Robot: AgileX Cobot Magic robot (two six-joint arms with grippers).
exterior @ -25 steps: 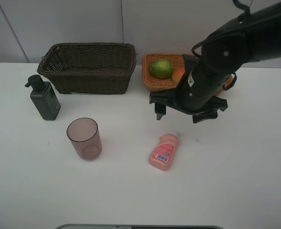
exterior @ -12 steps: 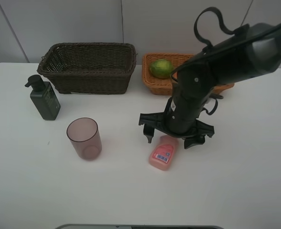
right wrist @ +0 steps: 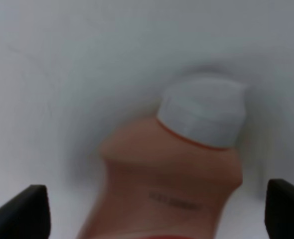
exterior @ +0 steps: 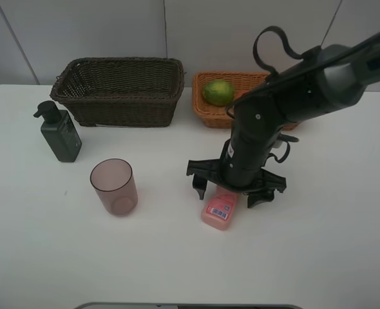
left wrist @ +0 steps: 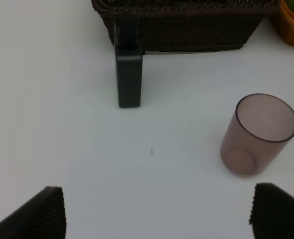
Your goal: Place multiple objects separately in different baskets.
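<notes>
My right gripper [exterior: 230, 192] hangs open low over the small pink labelled bottle [exterior: 219, 211], which lies on the table with one finger on each side of its cap end. The right wrist view shows the bottle [right wrist: 172, 169] and its white cap [right wrist: 204, 114] close up, between the open fingers of the right gripper [right wrist: 152, 209]. A green round fruit [exterior: 218, 91] lies in the light orange-tan basket [exterior: 203, 114]. The dark brown basket [exterior: 119, 90] stands at the back left. In front of it stand the dark green pump bottle [exterior: 60, 132] and the translucent pink cup [exterior: 114, 187]. My left gripper [left wrist: 159, 214] is open above bare table.
The right arm [exterior: 286, 96] reaches in from the back right and covers much of the light basket. In the left wrist view the cup [left wrist: 259, 134], the pump bottle [left wrist: 129, 74] and the dark basket [left wrist: 187, 25] all lie beyond the fingertips.
The right arm has swung from beside the light basket forward and down until its open fingers straddle the pink bottle. The other objects have not moved.
</notes>
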